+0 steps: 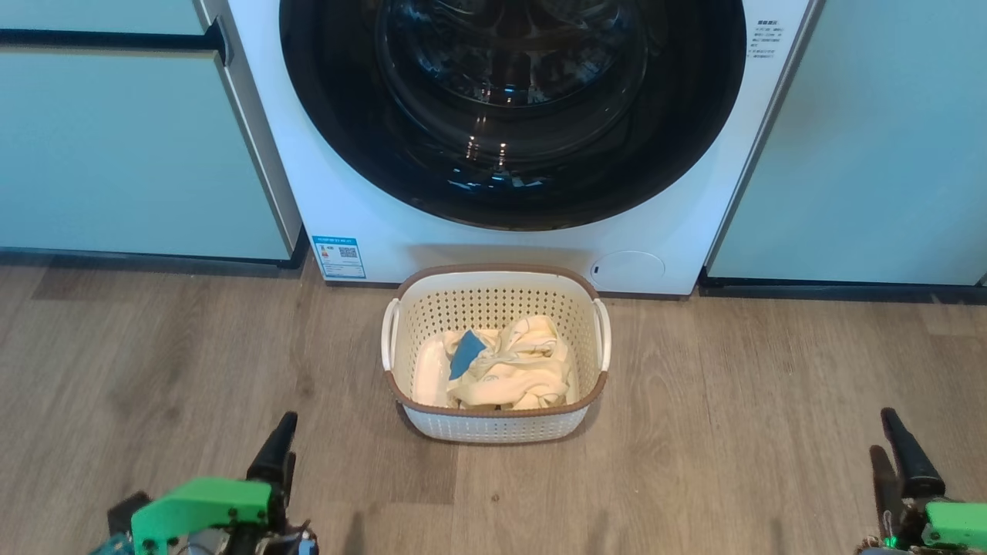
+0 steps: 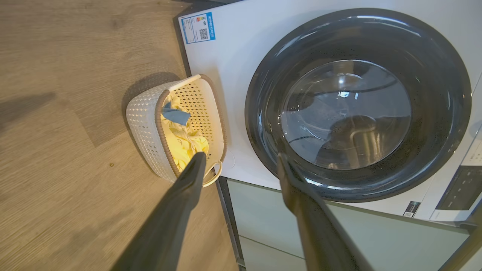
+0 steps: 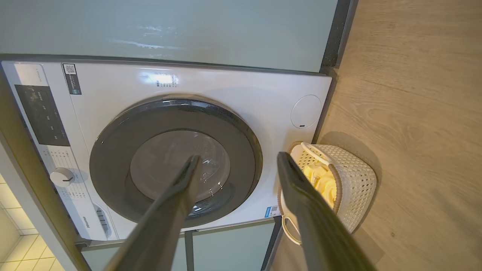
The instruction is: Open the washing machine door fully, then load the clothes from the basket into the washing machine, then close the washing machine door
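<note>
Basket (image 1: 493, 425) holding clothes (image 1: 513, 366) sits on floor (image 1: 154, 370) ahead, between left end effector (image 2: 241, 157) and right end effector (image 3: 238, 156), both released, empty, well apart from it; washing machine door (image 1: 339, 116) shut on washing machine (image 1: 401, 239) beyond.

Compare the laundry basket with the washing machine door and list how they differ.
The basket is rectangular, cream-white perforated plastic; the washing machine door is round, glossy black around clear glass. The basket stands on the floor, open-topped, holding the clothes; the door is shut, upright against the washing machine. The door is clearly wider than the basket. Both line up at the machine's middle.
</note>
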`<state>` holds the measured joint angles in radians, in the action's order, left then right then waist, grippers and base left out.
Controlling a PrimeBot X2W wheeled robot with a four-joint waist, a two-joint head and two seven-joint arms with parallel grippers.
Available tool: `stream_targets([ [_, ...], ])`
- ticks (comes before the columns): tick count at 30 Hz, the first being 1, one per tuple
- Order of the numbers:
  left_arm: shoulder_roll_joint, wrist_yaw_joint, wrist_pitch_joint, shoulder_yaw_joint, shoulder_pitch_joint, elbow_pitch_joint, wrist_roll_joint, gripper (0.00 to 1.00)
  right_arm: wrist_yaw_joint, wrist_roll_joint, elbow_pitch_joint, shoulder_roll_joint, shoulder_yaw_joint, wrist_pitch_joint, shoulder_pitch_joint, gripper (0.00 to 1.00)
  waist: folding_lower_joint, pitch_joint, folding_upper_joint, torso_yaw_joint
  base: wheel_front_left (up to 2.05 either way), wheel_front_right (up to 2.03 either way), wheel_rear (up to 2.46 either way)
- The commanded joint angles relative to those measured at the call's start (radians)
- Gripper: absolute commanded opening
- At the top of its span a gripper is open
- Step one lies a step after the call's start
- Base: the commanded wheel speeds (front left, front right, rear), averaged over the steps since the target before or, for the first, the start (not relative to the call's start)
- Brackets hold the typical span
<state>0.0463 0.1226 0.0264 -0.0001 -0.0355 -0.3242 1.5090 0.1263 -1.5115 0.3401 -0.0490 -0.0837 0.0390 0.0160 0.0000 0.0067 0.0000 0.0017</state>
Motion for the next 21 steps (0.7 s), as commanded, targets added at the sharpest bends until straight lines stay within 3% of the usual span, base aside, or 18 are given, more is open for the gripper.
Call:
stream_targets([
  [1, 0.019, 0.002, -0.006, 0.01, -0.054, 0.034, -0.003, 1.0, 0.001, 0.005, -0.036, -0.024, 0.004, -0.009, 0.059, 1.0, 0.0, 0.0, 0.0, 0.0, 0.0, 0.0, 0.0],
  [12, 0.014, -0.008, -0.04, 0.006, -0.074, 0.038, -0.225, 1.0, 0.001, 0.172, -0.03, -0.052, 0.035, -0.052, 0.084, 1.0, 0.0, -0.001, 0.0, 0.0, 0.0, 0.0, 0.0],
  [21, 0.007, -0.014, -0.067, 0.001, -0.08, 0.055, -0.408, 1.0, 0.002, 0.399, -0.044, -0.057, 0.029, -0.079, 0.092, 1.0, 0.0, -0.001, 0.0, -0.002, 0.0, 0.0, 0.0],
])
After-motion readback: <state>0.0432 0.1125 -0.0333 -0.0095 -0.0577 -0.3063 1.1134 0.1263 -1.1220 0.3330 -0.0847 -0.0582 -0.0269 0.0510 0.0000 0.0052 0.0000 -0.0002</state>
